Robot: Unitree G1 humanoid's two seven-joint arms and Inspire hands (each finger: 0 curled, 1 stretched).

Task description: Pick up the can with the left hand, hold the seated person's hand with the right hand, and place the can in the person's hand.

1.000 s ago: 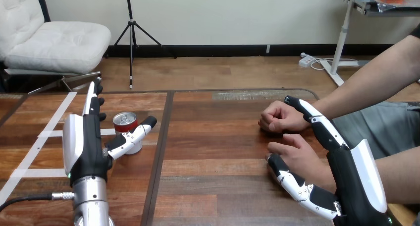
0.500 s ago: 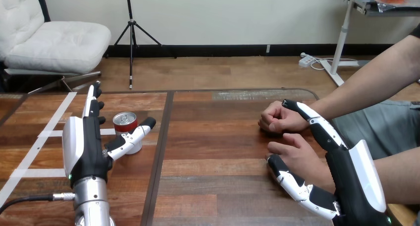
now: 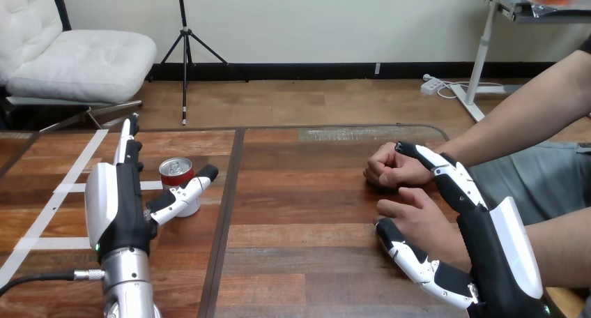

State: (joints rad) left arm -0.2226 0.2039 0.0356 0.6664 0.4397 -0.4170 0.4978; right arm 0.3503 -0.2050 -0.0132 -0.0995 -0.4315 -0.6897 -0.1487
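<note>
Two hands in place, nothing gripped yet.
Can (image 3: 180, 179) stands upright on the table (image 3: 306, 192), long axis vertical, top up. Left hand (image 3: 118, 206) brackets it unclosed, fingers straight along the can's left, thumb across its front. Well right of the can, right hand (image 3: 495, 255) lies open about the person's hand (image 3: 418, 220); contact unclear. Grasp, lift, hold and hand-over all remain.

Left hand (image 3: 115, 206) drifted slightly left, and its fingertips (image 3: 129, 123) now sit a bit further from the can (image 3: 175, 173). Right hand (image 3: 498, 248) fingers edged left and lower, tips now above the person's far fist (image 3: 387, 166).
</note>
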